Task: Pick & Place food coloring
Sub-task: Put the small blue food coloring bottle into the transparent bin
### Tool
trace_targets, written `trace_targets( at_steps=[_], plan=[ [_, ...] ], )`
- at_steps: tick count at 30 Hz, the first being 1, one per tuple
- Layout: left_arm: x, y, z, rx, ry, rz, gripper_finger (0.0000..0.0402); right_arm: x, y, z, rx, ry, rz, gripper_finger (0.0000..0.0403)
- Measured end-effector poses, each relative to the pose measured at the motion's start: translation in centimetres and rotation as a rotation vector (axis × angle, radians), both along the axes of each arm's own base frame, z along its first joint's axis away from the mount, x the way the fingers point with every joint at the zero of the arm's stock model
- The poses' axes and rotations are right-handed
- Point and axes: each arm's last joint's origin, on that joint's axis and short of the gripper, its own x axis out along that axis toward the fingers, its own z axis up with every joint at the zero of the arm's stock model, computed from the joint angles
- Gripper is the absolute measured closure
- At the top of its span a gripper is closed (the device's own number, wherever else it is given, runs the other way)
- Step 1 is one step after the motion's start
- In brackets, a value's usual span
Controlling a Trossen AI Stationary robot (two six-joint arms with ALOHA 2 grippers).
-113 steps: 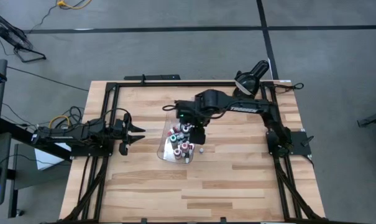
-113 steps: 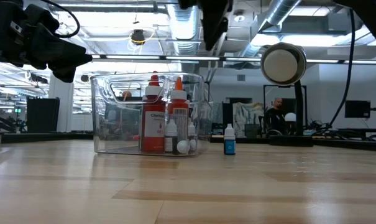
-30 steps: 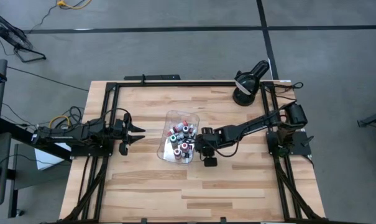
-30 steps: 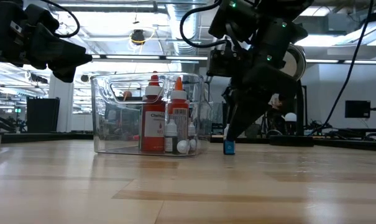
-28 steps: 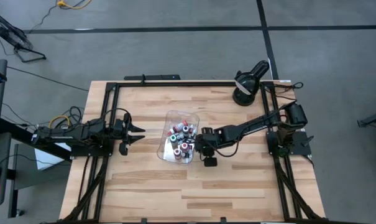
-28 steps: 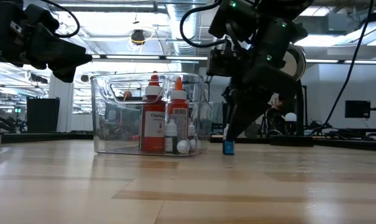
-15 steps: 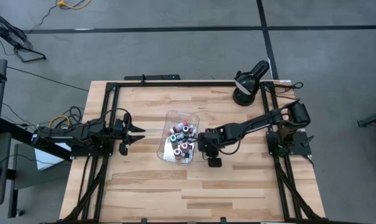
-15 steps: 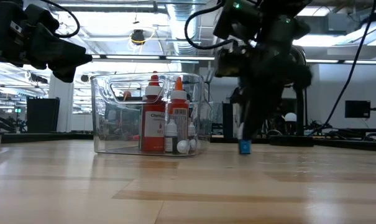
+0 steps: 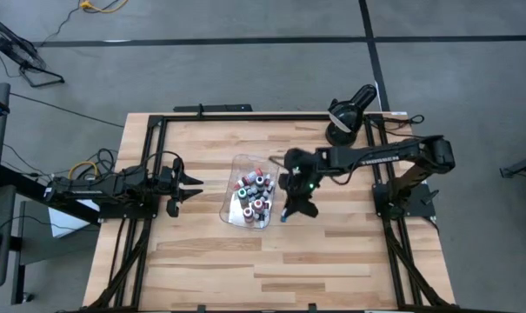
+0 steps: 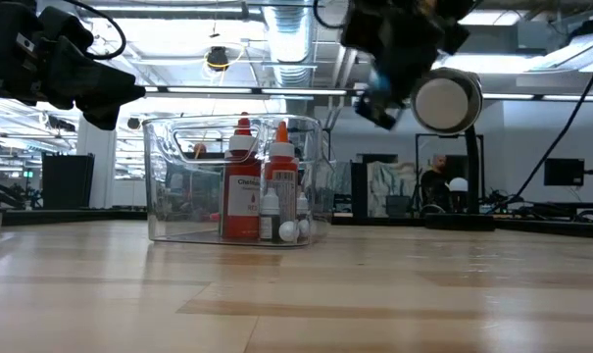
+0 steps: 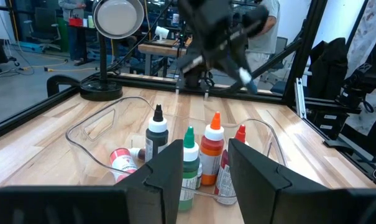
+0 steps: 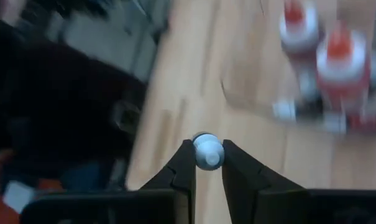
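Bottle of food coloring [image 12: 207, 151], white-capped, pinched between right gripper [image 12: 206, 163] fingers, cap poking out past the tips. Held in the air just beside clear tray [image 9: 235, 170] of other bottles. Left gripper [image 9: 189, 188] parked well apart, part open, holding nothing.

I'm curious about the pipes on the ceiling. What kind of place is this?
Probably a robotics lab or workshop. Exposed ducts run overhead, a black metal frame borders the wooden table, and workbenches with monitors fill the room behind.
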Motion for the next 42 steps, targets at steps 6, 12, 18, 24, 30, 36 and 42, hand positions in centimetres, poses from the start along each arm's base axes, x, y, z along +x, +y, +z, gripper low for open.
trace_targets(
  at_steps=[6, 12, 18, 24, 30, 36, 42],
  plan=[
    [0.0, 0.0, 0.0, 0.000, 0.000, 0.000, 0.0284, 1.7, -1.4, 1.8, 0.070, -0.201, -0.077, 0.0360],
    [0.0, 0.0, 0.0, 0.000, 0.000, 0.000, 0.0284, 2.5, -2.4, 1.5, -0.094, -0.199, -0.368, 0.0358],
    [0.0, 0.0, 0.0, 0.000, 0.000, 0.000, 0.0284, 3.0, -3.1, 0.9, -0.276, -0.144, -0.571, 0.0358],
    [0.0, 0.0, 0.0, 0.000, 0.000, 0.001, 0.0284, 3.2, -3.0, 1.0, -0.374, -0.074, -0.509, 0.0359],
    [0.0, 0.0, 0.0, 0.000, 0.000, 0.001, 0.0284, 3.0, -1.8, 2.5, -0.532, -0.044, -0.350, 0.0359],
    [0.0, 0.0, 0.0, 0.000, 0.000, 0.000, 0.0284, 3.1, -1.0, 3.3, -0.609, -0.039, -0.248, 0.0359],
    [0.0, 0.0, 0.0, 0.000, -0.001, 0.001, 0.0284, 5.3, -0.6, 2.2, -0.663, 0.000, -0.190, 0.0359]
  ],
)
